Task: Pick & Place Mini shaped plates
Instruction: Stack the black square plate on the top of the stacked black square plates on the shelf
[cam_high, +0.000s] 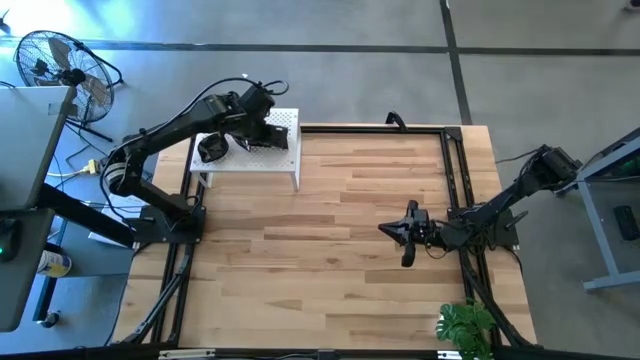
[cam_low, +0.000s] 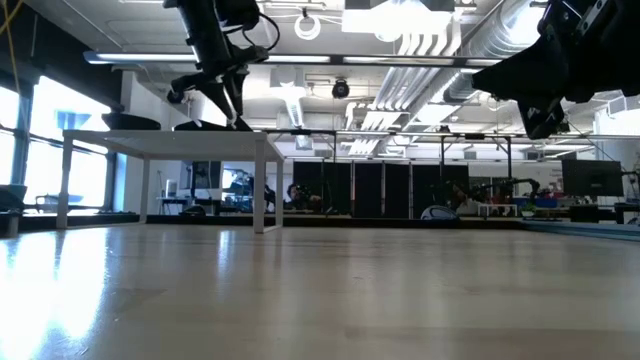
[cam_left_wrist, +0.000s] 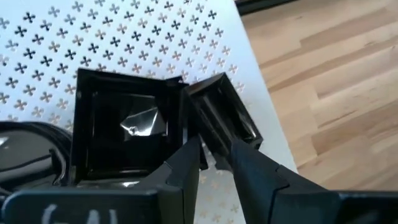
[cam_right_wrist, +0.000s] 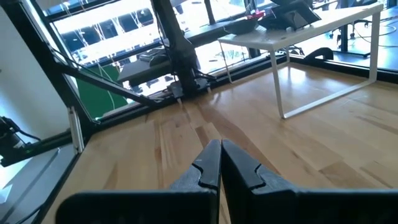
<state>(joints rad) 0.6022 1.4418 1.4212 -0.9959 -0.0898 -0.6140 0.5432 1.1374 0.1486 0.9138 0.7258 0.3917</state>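
Note:
Black glossy mini shaped plates lie on the white perforated stand (cam_high: 290, 165) at the table's far left. The left wrist view shows a larger square one (cam_left_wrist: 124, 121), a smaller square one (cam_left_wrist: 224, 109) tilted against its rim, and a rounded one (cam_left_wrist: 25, 158). My left gripper (cam_left_wrist: 216, 149) hangs above the stand, pointing down, open. Its fingertips stand on either side of the small square plate's near edge. My right gripper (cam_high: 385, 231) hovers shut over the bare wood at the table's right, pointing level.
The stand (cam_low: 170, 138) is raised on thin legs above the wooden tabletop (cam_high: 330, 230). A black metal frame (cam_high: 452, 170) runs along the table's edges. A green plant (cam_high: 466, 326) sits at the near right corner. A fan (cam_high: 55, 65) stands off the table, far left.

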